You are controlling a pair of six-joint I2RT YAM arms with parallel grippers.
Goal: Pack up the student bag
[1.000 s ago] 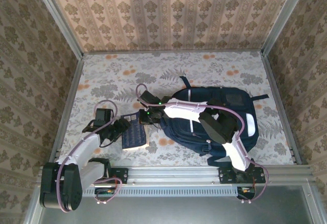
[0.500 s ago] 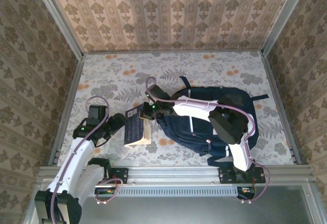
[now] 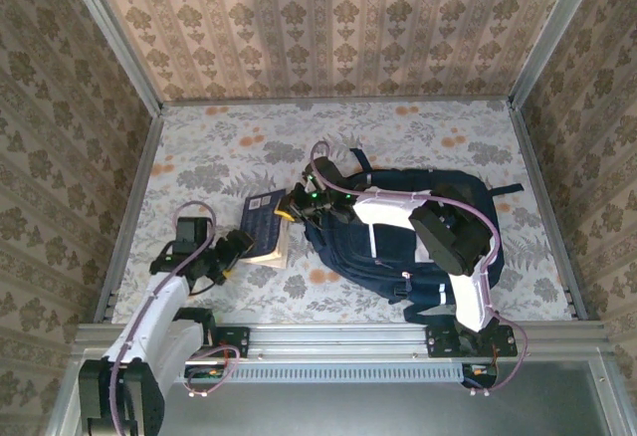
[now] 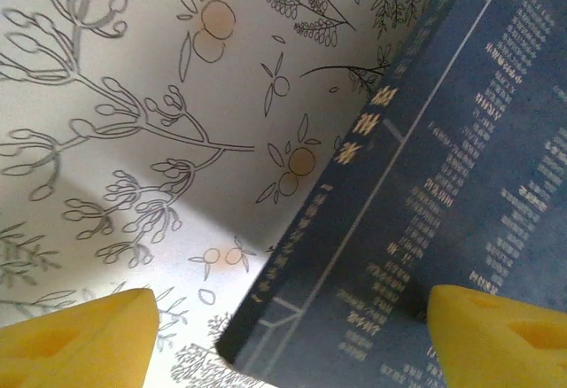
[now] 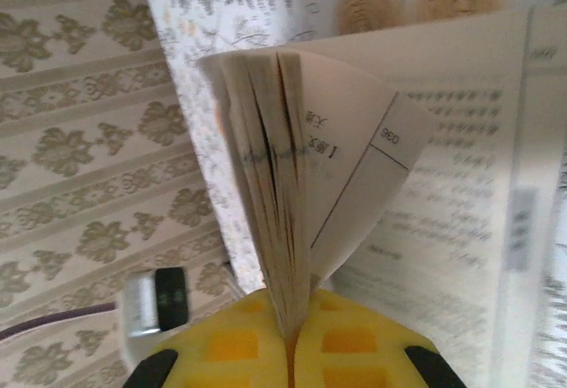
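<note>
Loading step: my right tool point(image 3: 295, 208), clenched on the pages of the navy book point(image 3: 263, 227), holds it beside the student bag point(image 3: 346, 257) lying right of centre on the tabletop point(image 3: 199, 157), while my left tool point(image 3: 237, 248) hangs released to the book's left; next, I judge, the book must go into the bag's opening.

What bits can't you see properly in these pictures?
- Whether the bag is open: in the top view the right arm lies across it.
- Cover words on the book: too small from the top, and cut off by the edge in the left wrist view.
- Page print: blurred in the right wrist view, close to the right gripper.
</note>
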